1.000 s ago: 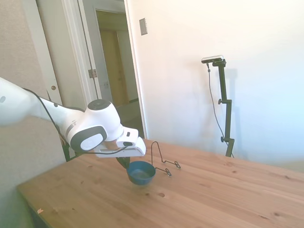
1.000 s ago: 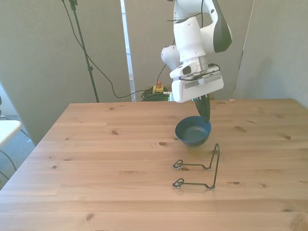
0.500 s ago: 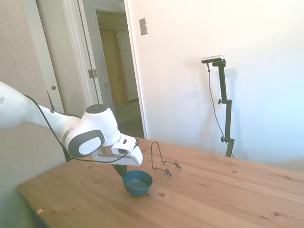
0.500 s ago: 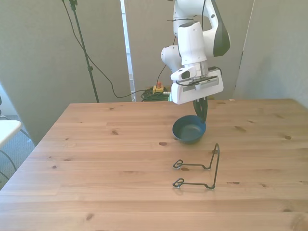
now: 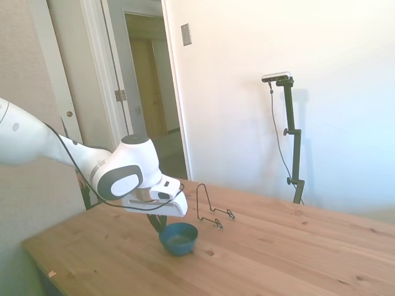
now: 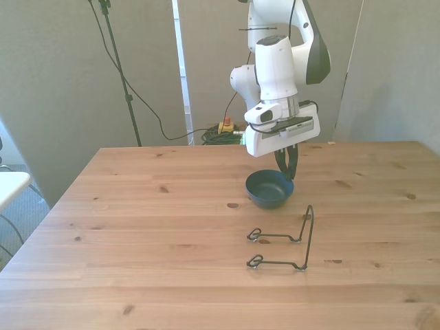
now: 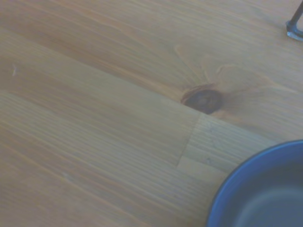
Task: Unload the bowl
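The bowl [image 6: 270, 189] sits on the table [image 6: 137, 227], clear of the wire rack [image 6: 285, 240]. The pincer [image 6: 286, 165] hangs at its far rim; it is closed on the rim. The step in hand appears to be the set-down, so the next move calls for a confirmed release and a straight lift.

The bowl [image 6: 269, 189] sits on the table [image 6: 137, 227]; the wire rack [image 6: 285, 244] stands apart, nearer the front view's camera.
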Controlling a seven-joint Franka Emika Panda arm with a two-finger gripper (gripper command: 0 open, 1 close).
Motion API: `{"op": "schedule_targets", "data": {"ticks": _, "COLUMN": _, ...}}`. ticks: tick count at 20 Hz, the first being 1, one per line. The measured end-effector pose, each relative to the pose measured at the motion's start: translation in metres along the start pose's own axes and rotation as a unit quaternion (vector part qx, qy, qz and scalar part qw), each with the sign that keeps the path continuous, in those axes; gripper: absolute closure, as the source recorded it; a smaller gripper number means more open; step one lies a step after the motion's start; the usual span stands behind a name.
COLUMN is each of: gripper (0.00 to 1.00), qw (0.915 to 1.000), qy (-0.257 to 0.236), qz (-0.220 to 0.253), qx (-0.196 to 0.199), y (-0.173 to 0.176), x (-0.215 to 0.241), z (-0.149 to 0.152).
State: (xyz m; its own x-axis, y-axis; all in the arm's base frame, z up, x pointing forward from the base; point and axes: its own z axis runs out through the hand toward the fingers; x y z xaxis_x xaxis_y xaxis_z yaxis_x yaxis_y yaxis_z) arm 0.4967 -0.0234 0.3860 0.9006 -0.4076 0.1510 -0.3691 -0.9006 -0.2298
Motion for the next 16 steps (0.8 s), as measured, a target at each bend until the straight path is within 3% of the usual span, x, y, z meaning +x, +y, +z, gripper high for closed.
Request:
{"op": "schedule_targets", "data": {"ticks": 9, "gripper": 0.0, "qw": 0.9997, "qy": 0.006, "qz": 0.021, "qx": -0.009, "y": -0.006, "x": 0.005, "z": -0.002}}
{"op": "schedule_targets", "data": {"ticks": 13, "gripper": 0.0, "qw": 0.997, "qy": 0.037, "qz": 0.066, "qx": -0.016, "y": -0.021, "x": 0.003, "z": -0.02}}
{"op": "schedule_targets", "data": {"ticks": 16, "gripper": 0.0, "qw": 0.9958, "qy": 0.054, "qz": 0.074, "qx": -0.006, "y": -0.034, "x": -0.006, "z": -0.04}}
